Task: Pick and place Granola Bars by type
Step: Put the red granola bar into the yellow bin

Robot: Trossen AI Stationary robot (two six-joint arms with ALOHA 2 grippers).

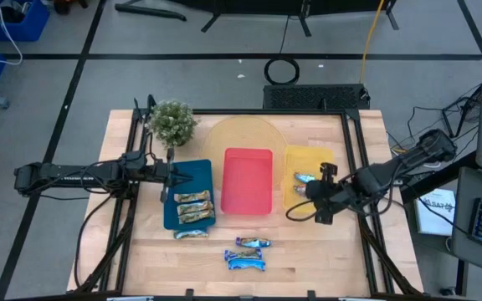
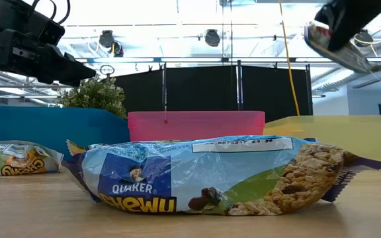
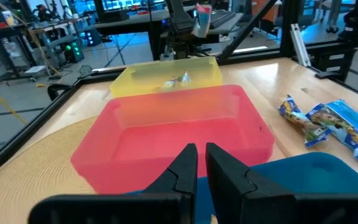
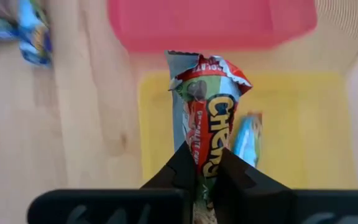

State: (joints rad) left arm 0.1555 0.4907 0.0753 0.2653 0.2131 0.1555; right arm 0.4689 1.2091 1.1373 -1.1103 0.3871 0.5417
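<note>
My right gripper point(image 4: 207, 165) is shut on a silvery bar with red lettering point(image 4: 207, 118), over the yellow tray point(image 1: 308, 159). The low view shows that gripper point(image 2: 339, 26) high up. Another silvery-teal bar point(image 1: 304, 177) lies in the yellow tray. Tan-gold bars point(image 1: 192, 205) lie in the blue tray point(image 1: 199, 171), and one more point(image 1: 191, 234) rests on the table by its near edge. Bright blue bars point(image 1: 248, 253) lie on the table near the front. My left gripper point(image 3: 201, 163) waits over the blue tray's far part, its fingers almost together and holding nothing. My right gripper pinches the silvery-red bar between its two fingers, at the wrapper point(image 4: 205, 155) toward one end; the rest of the bar sticks out ahead of the fingertips. The bar point(image 2: 333, 43) is lifted clear and sits tilted above the yellow tray.
An empty red tray point(image 1: 248, 180) stands between the blue and yellow trays. A small potted plant point(image 1: 172, 121) stands at the table's far left, and a round tan mat point(image 1: 241, 134) lies under the trays' far side. Bare wood lies along the near edge, left and right of the blue bars.
</note>
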